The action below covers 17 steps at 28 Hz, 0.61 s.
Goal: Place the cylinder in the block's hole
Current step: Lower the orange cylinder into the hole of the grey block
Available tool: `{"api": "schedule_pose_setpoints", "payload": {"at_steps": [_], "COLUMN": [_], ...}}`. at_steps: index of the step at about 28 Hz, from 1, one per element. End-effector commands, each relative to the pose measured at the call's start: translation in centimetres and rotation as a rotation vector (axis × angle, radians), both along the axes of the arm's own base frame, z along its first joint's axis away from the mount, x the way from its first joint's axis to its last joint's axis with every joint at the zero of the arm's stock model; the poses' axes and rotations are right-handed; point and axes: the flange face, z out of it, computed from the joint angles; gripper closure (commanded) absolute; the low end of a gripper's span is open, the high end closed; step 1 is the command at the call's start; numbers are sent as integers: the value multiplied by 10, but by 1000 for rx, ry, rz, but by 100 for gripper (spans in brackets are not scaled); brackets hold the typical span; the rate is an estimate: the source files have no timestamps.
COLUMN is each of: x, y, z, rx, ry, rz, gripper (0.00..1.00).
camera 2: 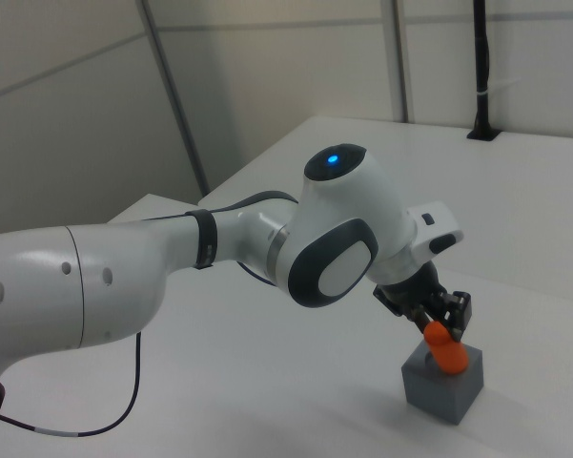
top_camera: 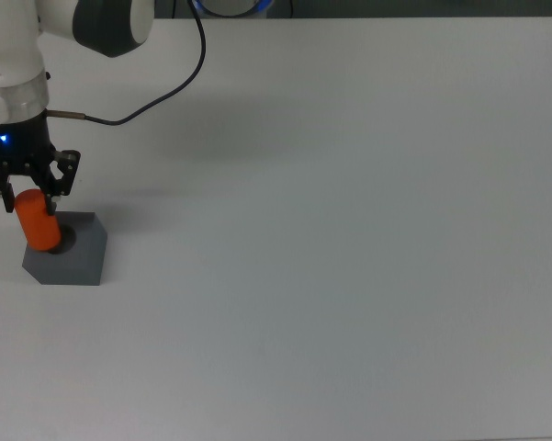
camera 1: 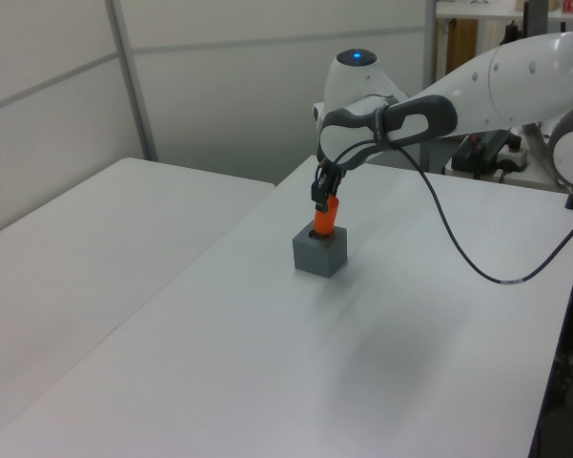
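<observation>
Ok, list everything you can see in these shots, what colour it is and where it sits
cylinder: one, bright orange, standing tilted with its lower end at the hole in the block, upper end between the hand's fingers.
block: one, matte grey, on the table near the top view's left edge.
hole: one, darker grey, in the block's top face, mostly covered by the cylinder.
table: one, white, under everything.
cable: one, black, running from the arm across the table.
hand: one, black, on the white arm, above the block, closed on the cylinder.
</observation>
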Motion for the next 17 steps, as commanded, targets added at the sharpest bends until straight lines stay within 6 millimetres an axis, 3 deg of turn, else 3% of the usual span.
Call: {"api": "schedule_pose_setpoints", "payload": {"at_steps": [1, 17], "x": [-1, 2], "y": [5, 20], "z": [0, -4], "rx": [-10, -6], "ry": [10, 18], "rz": [15, 38], "gripper": [59, 58]}}
